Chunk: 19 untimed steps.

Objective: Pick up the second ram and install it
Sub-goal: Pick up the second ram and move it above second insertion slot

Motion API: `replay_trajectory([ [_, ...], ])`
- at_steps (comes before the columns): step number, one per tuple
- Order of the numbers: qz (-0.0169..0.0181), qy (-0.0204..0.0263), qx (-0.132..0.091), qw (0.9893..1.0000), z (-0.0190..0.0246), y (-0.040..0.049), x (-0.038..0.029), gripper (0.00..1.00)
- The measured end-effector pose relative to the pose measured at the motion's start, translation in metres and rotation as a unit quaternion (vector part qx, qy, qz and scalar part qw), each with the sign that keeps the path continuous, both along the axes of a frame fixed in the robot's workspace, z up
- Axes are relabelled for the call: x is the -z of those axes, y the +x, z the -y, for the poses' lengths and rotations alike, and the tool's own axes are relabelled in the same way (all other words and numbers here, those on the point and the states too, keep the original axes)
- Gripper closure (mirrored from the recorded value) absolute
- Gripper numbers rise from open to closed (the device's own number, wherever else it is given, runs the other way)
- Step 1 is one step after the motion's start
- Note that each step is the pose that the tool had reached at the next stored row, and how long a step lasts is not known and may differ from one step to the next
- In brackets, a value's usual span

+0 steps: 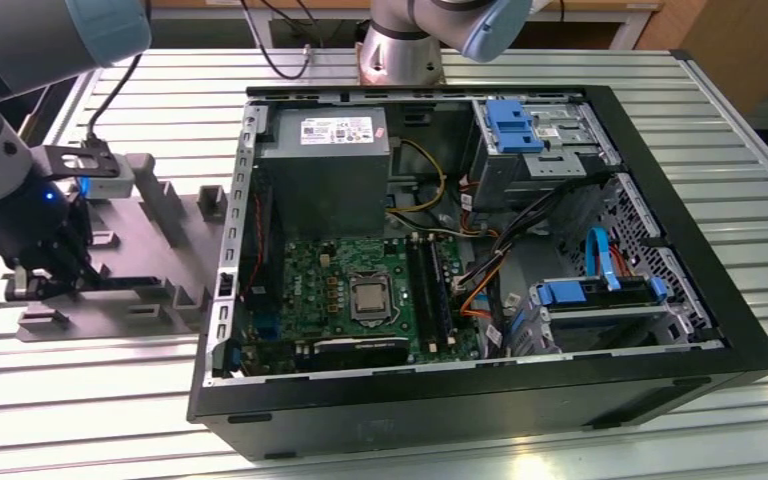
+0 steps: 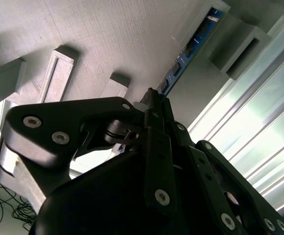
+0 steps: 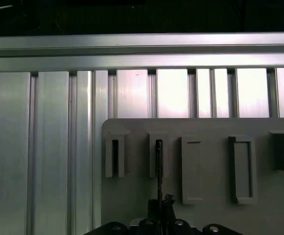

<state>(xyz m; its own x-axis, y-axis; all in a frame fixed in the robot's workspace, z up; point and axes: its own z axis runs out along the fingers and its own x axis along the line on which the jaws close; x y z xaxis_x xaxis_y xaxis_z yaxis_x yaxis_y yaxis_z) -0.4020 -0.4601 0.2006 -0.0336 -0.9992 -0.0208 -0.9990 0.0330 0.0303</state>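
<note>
Arm (image 1: 11,120) comes in from the exterior view's left, with the wrist bent downward and the gripper (image 1: 40,283) low over the grey fixture plate (image 1: 144,250), outside the open computer case (image 1: 704,300). In the second wrist view the black fingers (image 2: 156,147) converge to a narrow tip and are closed onto the near end of the second ram (image 2: 188,46). It is a thin blue board standing on edge, and its far end is seated in a raised grey holder block (image 2: 240,49). In the first wrist view the stick shows edge-on as a dark line running from a slot block down to the fingertips. Other blocks stand on either side of it, one just beside and the others a little farther off. The plate's edge lies past the blocks, then the ribbed aluminium table (image 3: 44,147), then a raised rail along the table's rim. In the exterior view the plate sits just beside the case's wall. The motherboard (image 1: 344,270) lies flat inside the case, with its long black slots (image 1: 427,290) near loose cables and the drive bays.
</note>
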Motion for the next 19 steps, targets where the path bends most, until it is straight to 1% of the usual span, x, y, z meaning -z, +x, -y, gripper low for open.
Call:
replay_trajectory([
  [13, 0.0000, 0.0000, 0.000, 1.0000, -0.0001, 0.0000, -0.0064, 0.86],
  [19, 0.0000, 0.0000, 0.000, 1.0000, -0.0001, 0.0000, -0.0080, 0.86],
])
